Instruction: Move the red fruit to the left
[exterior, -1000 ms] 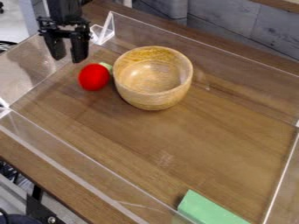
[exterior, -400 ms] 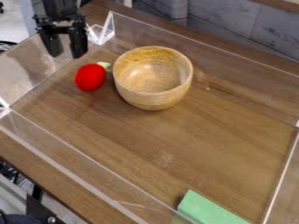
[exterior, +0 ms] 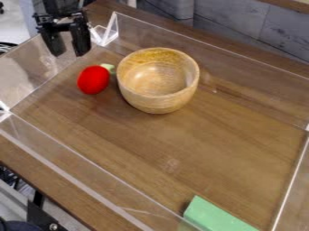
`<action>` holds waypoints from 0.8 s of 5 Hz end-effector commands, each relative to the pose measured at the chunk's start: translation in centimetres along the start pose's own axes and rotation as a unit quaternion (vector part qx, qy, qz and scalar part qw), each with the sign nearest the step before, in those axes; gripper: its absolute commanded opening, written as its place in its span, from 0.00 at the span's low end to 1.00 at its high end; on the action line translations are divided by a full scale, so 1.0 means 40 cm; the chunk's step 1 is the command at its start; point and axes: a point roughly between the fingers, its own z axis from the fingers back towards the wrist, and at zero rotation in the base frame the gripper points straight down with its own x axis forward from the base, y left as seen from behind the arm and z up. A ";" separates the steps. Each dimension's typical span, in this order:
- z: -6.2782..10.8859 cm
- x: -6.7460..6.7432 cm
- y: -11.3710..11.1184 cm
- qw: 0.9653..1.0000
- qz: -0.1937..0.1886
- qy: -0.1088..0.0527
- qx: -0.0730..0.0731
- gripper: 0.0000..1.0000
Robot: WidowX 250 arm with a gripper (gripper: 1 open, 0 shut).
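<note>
The bowl (exterior: 158, 99) looked like smooth, shiny wood. The table top (exterior: 182, 149) under the bowl was brown wood with a soft shine, and the red fruit (exterior: 94, 80) just beside the bowl looked smooth, like plastic.

Red fruit (exterior: 93, 79) slightly farther left, with the tool (exterior: 68, 54) wider open than at first.
</note>
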 end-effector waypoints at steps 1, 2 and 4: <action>0.096 0.001 -0.010 0.999 -0.004 -0.049 0.010 1.00; 0.121 -0.004 -0.022 0.998 -0.007 -0.059 0.002 1.00; 0.168 -0.015 -0.053 0.997 -0.016 -0.074 -0.011 1.00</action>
